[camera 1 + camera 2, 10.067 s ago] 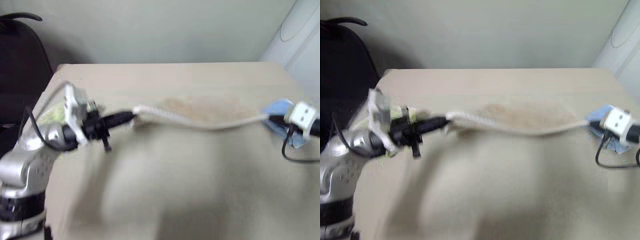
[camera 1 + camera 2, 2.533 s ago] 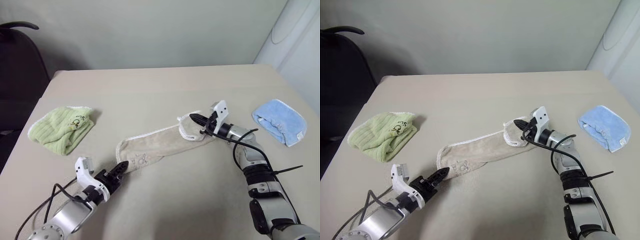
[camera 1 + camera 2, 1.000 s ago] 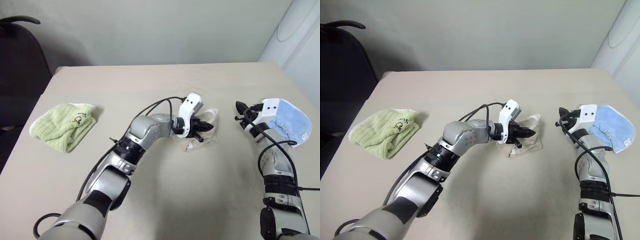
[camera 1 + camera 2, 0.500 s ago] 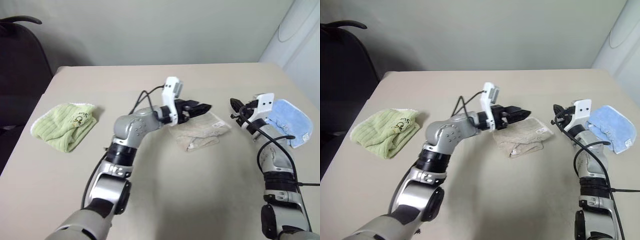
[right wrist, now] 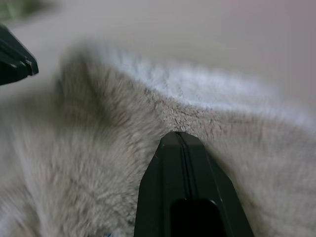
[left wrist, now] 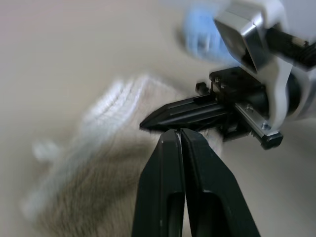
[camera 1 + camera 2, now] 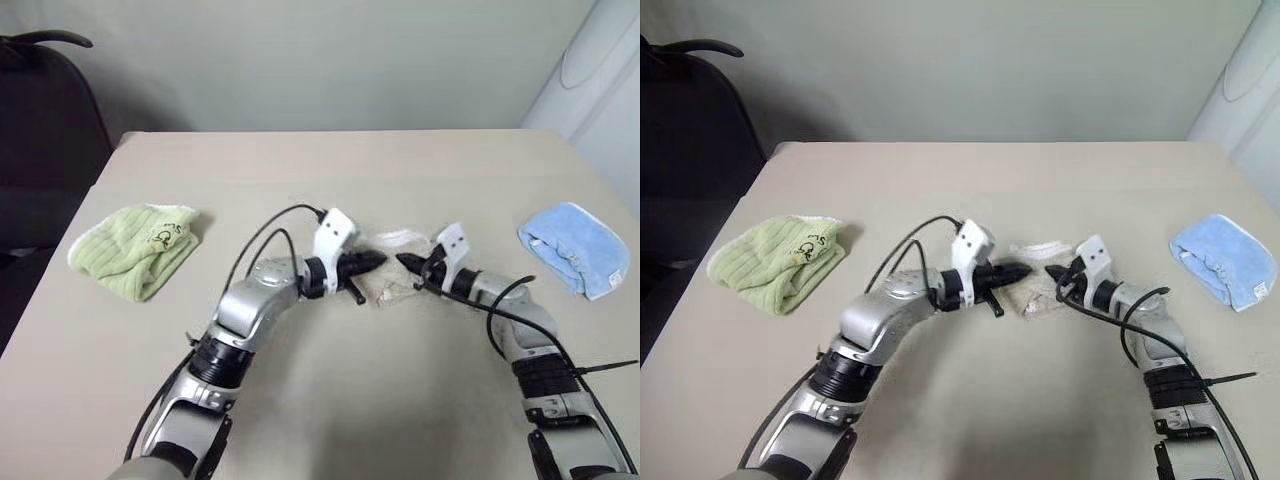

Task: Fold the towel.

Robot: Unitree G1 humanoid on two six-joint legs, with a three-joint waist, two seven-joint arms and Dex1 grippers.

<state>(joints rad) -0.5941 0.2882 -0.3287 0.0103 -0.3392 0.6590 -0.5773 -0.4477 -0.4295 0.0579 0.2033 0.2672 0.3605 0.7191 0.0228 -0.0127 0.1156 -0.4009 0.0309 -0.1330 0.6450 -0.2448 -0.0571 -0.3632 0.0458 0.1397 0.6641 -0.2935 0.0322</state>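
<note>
The towel (image 7: 393, 275) lies bunched into a small, lumpy bundle near the middle of the table (image 7: 330, 170), squeezed between the two grippers, which point at each other from either side. The left gripper (image 7: 375, 261) comes in from the robot's left with its black tips at the bundle's left edge; in the left wrist view its two fingers (image 6: 165, 168) are pressed flat together with no gap and no cloth between them, their tips just over the beige pile. The right gripper (image 7: 404, 262) reaches in from the robot's right, its tips at the bundle's right upper side. In the right wrist view its fingers (image 5: 180, 148) are likewise closed tight against each other, the tips resting at the terry surface just below the white edging; whether they pinch a fold of it cannot be told. The two sets of tips stand just beside each other, almost meeting over the cloth.

The towel looks crumpled rather than flat: beige looped terry in soft folds, with a band of white piped edging (image 7: 1040, 247) curling out along the far side of the bundle.

A ribbed light-green cloth (image 7: 135, 248) lies well apart on the table's left, and a light-blue cloth (image 7: 575, 248) lies well apart on its right.
</note>
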